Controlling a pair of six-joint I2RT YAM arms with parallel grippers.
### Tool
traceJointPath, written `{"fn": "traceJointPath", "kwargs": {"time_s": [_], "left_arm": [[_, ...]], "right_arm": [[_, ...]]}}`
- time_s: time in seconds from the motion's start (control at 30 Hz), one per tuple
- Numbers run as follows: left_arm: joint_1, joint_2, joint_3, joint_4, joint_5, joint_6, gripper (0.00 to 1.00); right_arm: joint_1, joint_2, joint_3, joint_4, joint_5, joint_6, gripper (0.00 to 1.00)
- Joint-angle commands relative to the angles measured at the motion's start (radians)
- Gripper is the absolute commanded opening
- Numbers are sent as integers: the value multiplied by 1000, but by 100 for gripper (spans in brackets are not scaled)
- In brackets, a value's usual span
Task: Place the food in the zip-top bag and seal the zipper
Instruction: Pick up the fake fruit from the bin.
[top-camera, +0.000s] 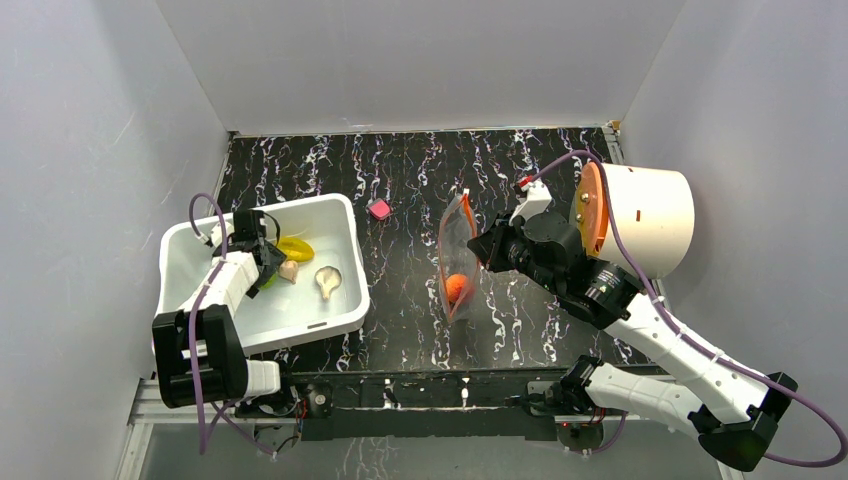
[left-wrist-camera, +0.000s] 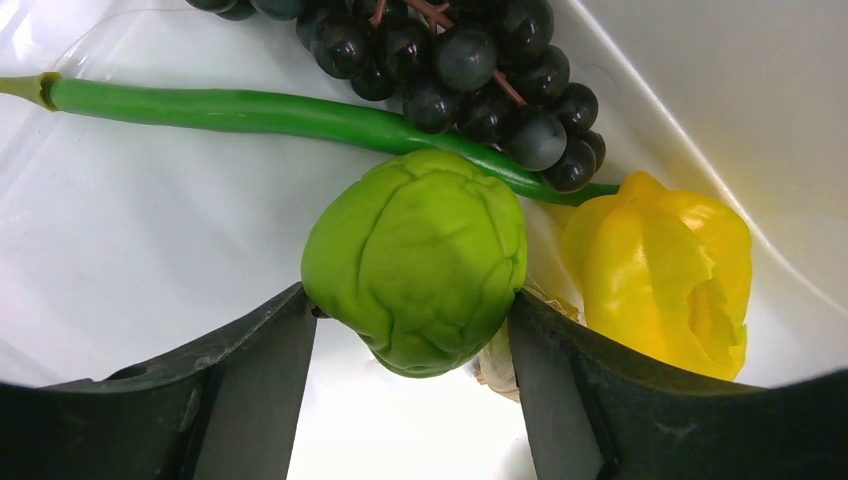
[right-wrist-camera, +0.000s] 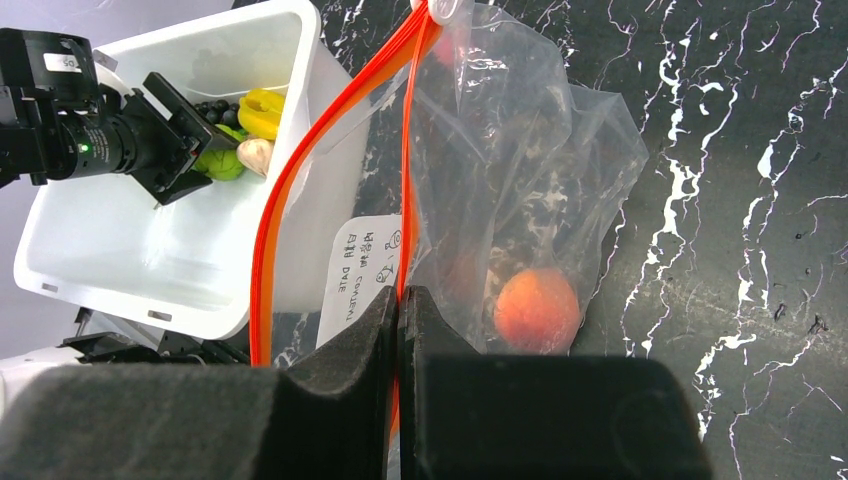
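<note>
My left gripper (left-wrist-camera: 412, 320) is inside the white bin (top-camera: 340, 315), its jaws pressed on both sides of the green ball (left-wrist-camera: 415, 260). The yellow piece (left-wrist-camera: 665, 270), the long green pod (left-wrist-camera: 250, 112) and the garlic (left-wrist-camera: 495, 365) lie close by; the mushroom (top-camera: 327, 279) lies further right in the bin. My right gripper (right-wrist-camera: 400, 300) is shut on one side of the orange-red zipper (right-wrist-camera: 300, 170) and holds the clear zip-top bag (right-wrist-camera: 520, 170) with its mouth open towards the bin. The orange ball (right-wrist-camera: 537, 310) sits inside the bag.
A bunch of dark grapes (left-wrist-camera: 470, 60) lies in the bin behind the pod. A small pink block (top-camera: 379, 209) lies on the black marbled table between bin and bag. A white drum with an orange face (top-camera: 640, 215) stands at the right.
</note>
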Motion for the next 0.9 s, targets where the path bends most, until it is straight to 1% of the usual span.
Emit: {"fn": "traceJointPath", "kwargs": {"time_s": [0.0,0.37,0.63,0.87], "left_arm": [[9,-39,-1,-9,-21,5,64],[8,-83,1,-77,-15,19,60],[8,-207,53,-114,14,78,54],[7,-235,115,-176,133,149,52]], "right_arm": [[2,-18,2,56,10,-3,0],[2,2,-2,62,4,0,0],[2,27,-4,63,-17,9,0],[2,58,-2,68,-40,12,0]]}}
